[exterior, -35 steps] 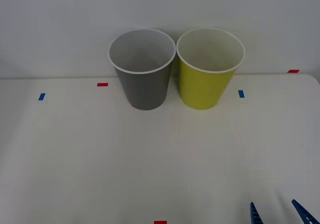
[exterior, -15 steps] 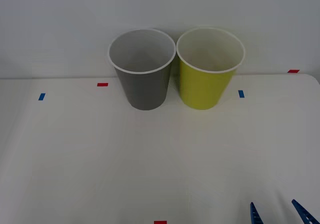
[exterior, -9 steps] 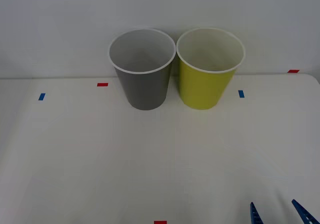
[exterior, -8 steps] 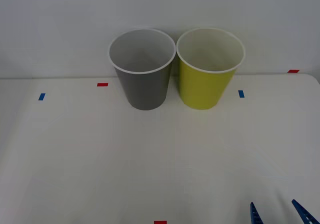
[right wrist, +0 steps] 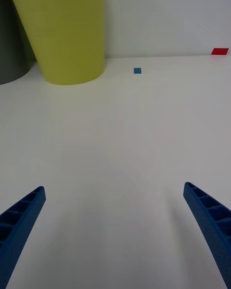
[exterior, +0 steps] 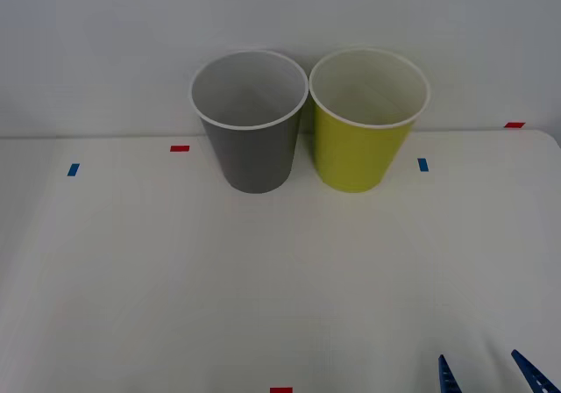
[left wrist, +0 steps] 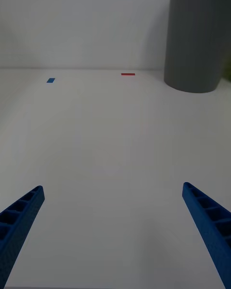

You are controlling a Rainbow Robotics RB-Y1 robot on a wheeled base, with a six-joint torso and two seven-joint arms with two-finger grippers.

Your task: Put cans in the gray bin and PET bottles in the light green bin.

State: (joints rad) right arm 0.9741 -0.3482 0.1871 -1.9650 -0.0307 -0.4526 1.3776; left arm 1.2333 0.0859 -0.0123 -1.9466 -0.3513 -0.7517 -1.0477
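- The gray bin [exterior: 252, 139] stands upright at the far edge of the white desk [exterior: 263, 288], about midway along that edge, against the pale wall.
- The light green bin [exterior: 361, 134] stands upright just beside the gray bin, on the side toward the desk's right edge; their white rims nearly meet, and whether they touch cannot be told.
- Both bins show whitish insides from the front view, and their bottoms are hidden by the near walls.
- The right gripper [exterior: 489, 374] sits low at the desk's near edge, close to the near right corner. Its two blue ribbed fingers [right wrist: 20, 216] are spread wide with bare desk between them, so the claw is released and grasps nothing.
- From the right wrist view the light green bin [right wrist: 62, 29] is well apart ahead of the fingers, with a sliver of the gray bin [right wrist: 12, 48] beside it.
- The left gripper [left wrist: 113, 231] hangs over the left part of the desk, its blue fingers [left wrist: 207, 221] likewise spread wide, released, holding nothing.
- From the left wrist view the gray bin [left wrist: 197, 38] stands well ahead of the left fingers.
- Small tape marks lie on the desk: a red mark [exterior: 180, 148] and a blue mark [exterior: 73, 169] toward the far left, a blue mark [exterior: 423, 164] just beside the green bin, a red mark [exterior: 514, 125] at the far right corner, and a red mark [exterior: 280, 390] at the near edge.
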